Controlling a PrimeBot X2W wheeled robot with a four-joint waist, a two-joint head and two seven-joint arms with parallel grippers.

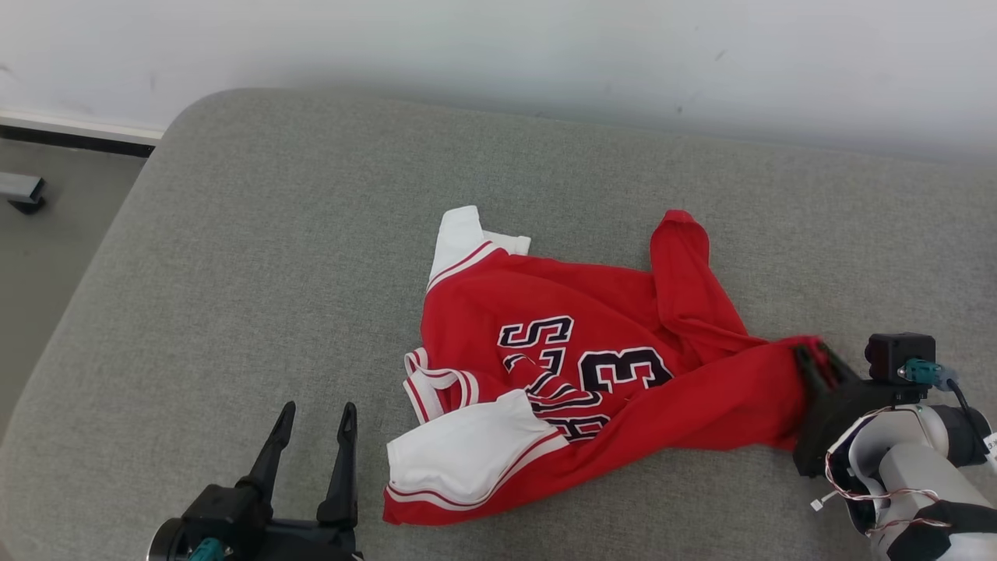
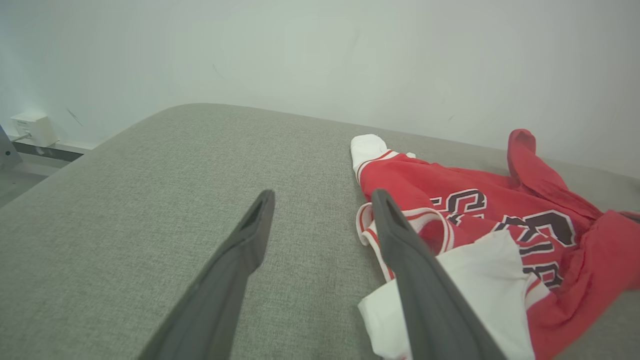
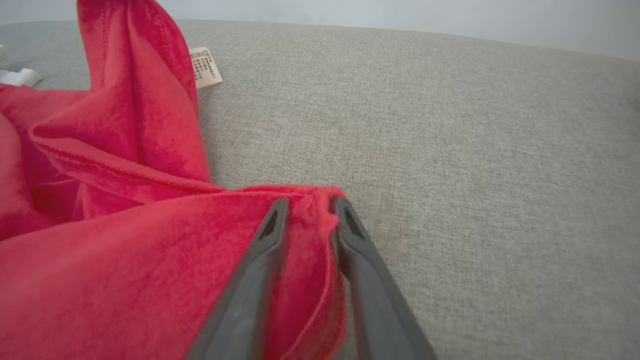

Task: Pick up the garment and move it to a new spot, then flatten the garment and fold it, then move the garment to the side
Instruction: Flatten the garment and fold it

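The garment (image 1: 592, 366) is a red jersey with white sleeves and dark lettering, lying crumpled in the middle of the grey cushion (image 1: 257, 257). My right gripper (image 1: 814, 354) is closing on the jersey's right-hand edge; in the right wrist view red cloth (image 3: 150, 260) lies between the two fingers (image 3: 260, 250). My left gripper (image 1: 315, 417) stands open at the lower left, nothing between its fingers, just left of the white sleeve (image 1: 459, 452). In the left wrist view the jersey (image 2: 500, 220) lies to the right of the open gripper (image 2: 322, 197).
A pale wall (image 1: 545, 47) runs behind the cushion. The floor (image 1: 47, 234) with a dark baseboard lies past the cushion's rounded left edge. A white label (image 3: 205, 66) hangs off the jersey's raised fold. Bare cushion spreads left and right of the garment.
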